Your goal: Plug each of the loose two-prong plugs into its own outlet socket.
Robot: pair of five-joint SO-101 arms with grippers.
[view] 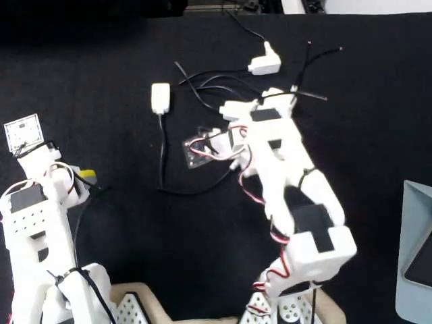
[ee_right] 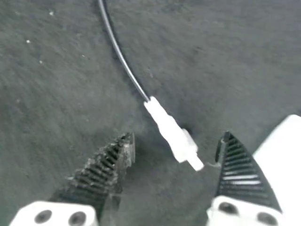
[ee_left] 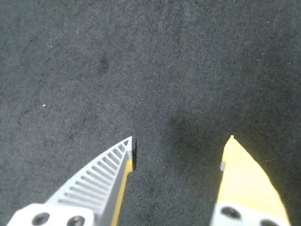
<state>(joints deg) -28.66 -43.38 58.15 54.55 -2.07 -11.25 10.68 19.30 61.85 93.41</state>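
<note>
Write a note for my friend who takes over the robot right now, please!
Left gripper: open, holding nothing, over the bare black mat.
Right gripper: open, a finger on each side of a white plug that lies on the mat, not gripped.
Near white piece and far white piece, both with cables, lie loose on the mat.
Done: one plug is in the far white socket.
Left: grip the plug, then seat it.

The light was even and rather dim over my black worktop (view: 115,223), which swallowed most of it. My white right arm (view: 283,162) shone pale, nearly washed out. A soft shadow lay by my left fingers (ee_left: 244,174); another hugged the plug (ee_right: 171,134) near my right fingers (ee_right: 240,165).
</note>
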